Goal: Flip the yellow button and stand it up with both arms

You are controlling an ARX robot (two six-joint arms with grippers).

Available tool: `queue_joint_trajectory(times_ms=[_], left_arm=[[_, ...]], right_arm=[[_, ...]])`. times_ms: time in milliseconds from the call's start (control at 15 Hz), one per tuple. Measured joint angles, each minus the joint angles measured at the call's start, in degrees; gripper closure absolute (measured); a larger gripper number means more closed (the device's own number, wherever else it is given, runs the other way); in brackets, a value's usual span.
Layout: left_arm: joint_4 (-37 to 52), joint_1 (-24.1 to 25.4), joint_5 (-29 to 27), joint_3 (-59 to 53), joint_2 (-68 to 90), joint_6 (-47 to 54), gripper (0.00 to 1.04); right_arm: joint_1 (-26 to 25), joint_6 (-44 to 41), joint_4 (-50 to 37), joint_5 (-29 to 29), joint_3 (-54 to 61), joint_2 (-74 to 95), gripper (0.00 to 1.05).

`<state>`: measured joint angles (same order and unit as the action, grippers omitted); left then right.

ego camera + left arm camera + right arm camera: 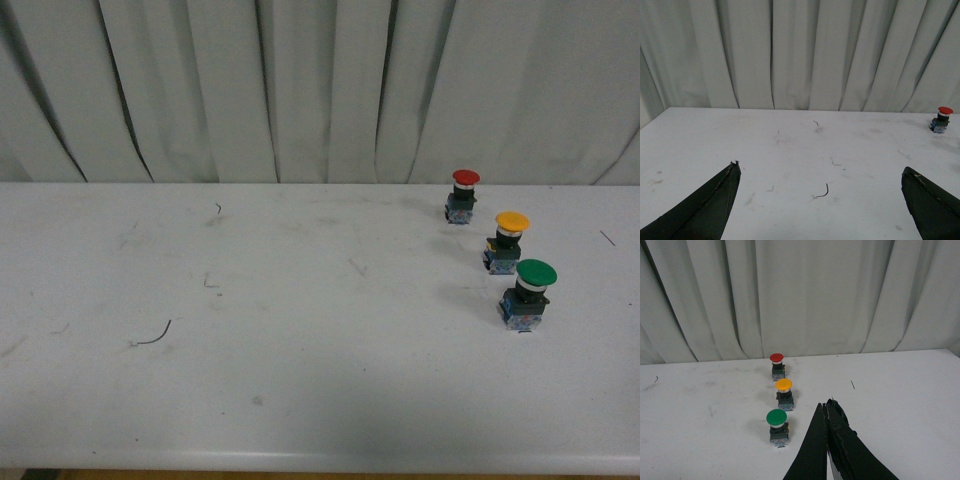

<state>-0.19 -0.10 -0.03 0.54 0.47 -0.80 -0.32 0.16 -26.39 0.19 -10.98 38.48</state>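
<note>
We see a white table (pixel 300 400) with a gray curtain (pixel 300 80) hanging behind it. Three buttons stand in a slanted row on the right side of the table. The yellow button (pixel 508 240) is in the middle of the row, standing up on its dark block with its round cap on top. The red button (pixel 463 194) stands behind it, closer to the curtain, and the green button (pixel 529 294) stands in front of it, closer to us. The three are near each other but do not touch. A small thin bent wire (pixel 152 337) lies on the left part of the table, well apart from the buttons. From the front we see no arms at all. In the left wrist view, the left gripper (pixel 820 200) has its two black fingers far apart, with bare table between them and nothing held. In the right wrist view, the right gripper (pixel 827 415) has its two fingers pressed together with nothing between them. It hangs well above the table, away from the buttons, and touches none of the three buttons.
</note>
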Motion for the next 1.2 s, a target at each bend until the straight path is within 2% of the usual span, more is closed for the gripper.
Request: queue_joint_trajectory(times_ms=[864, 1196], left_arm=[[0.0, 0.0, 0.0, 0.0, 0.0, 0.0, 0.07], [0.0, 0.0, 0.0, 0.0, 0.0, 0.0, 0.07]], right_arm=[[0.0, 0.0, 8.5, -0.1, 10.3, -20.3, 1.03], [0.0, 0.0, 14.3, 0.0, 10.3, -26.5, 1.03]])
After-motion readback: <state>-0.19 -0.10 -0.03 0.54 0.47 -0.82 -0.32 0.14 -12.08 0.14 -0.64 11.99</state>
